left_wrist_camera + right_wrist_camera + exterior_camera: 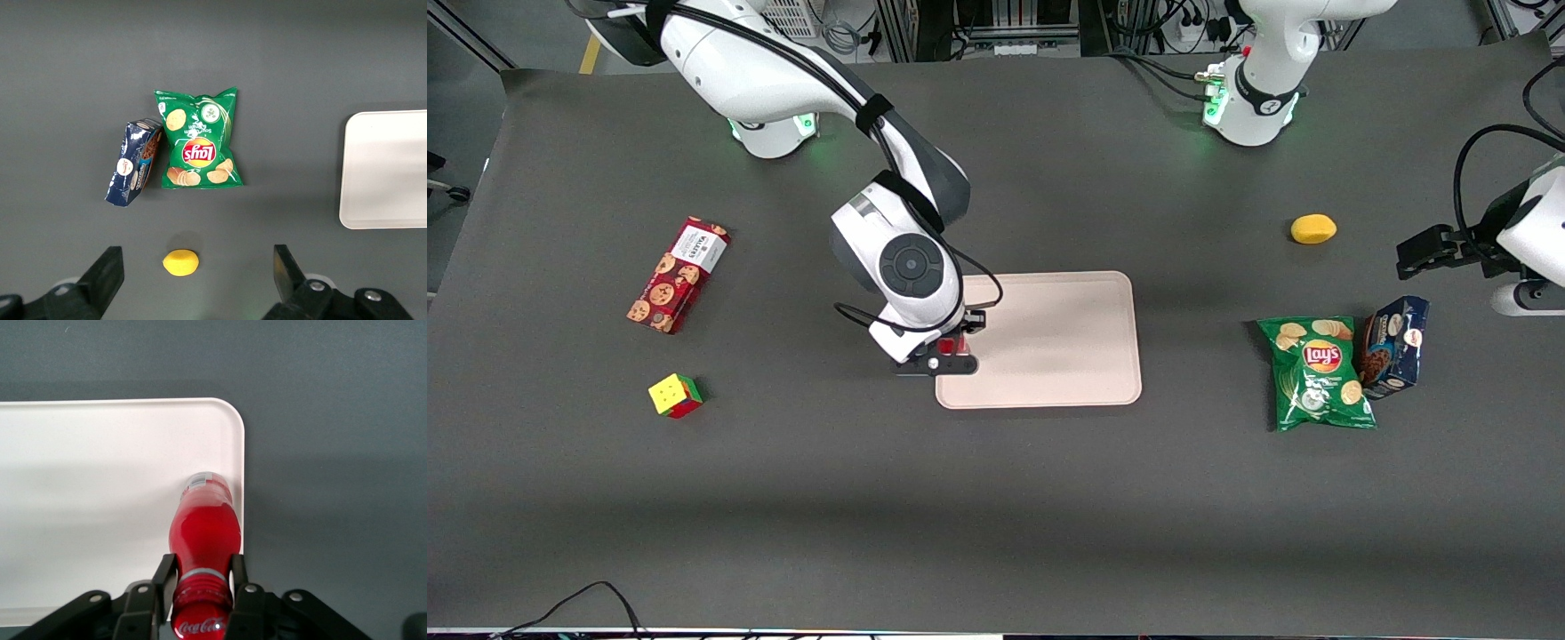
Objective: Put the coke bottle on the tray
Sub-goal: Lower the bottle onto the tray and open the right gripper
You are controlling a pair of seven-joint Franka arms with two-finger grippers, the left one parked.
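- A red cookie box (678, 275) and a colourful cube (676, 396) are seen toward the working arm's end of the surface (783, 498), well apart from the action.
- The gripper (950, 352) is held over the edge of the tray (1067, 356) nearest the working arm's end; its fingers (163, 577) are clamped on the neck of the coke bottle (203, 540), just below the cap.
- The bottle is carried upright, its base seen at or just above the tray floor, close beside the rim near a rounded corner; whether contact is made cannot be told.
- The step in hand is judged to be the set-down, with the task nearly finished.
- A release right away, then a straight lift clear of the cap, is called for next.
- A chip bag (1319, 373), a blue box (1394, 347) and a yellow fruit (1312, 229) are left untouched toward the parked arm's end.
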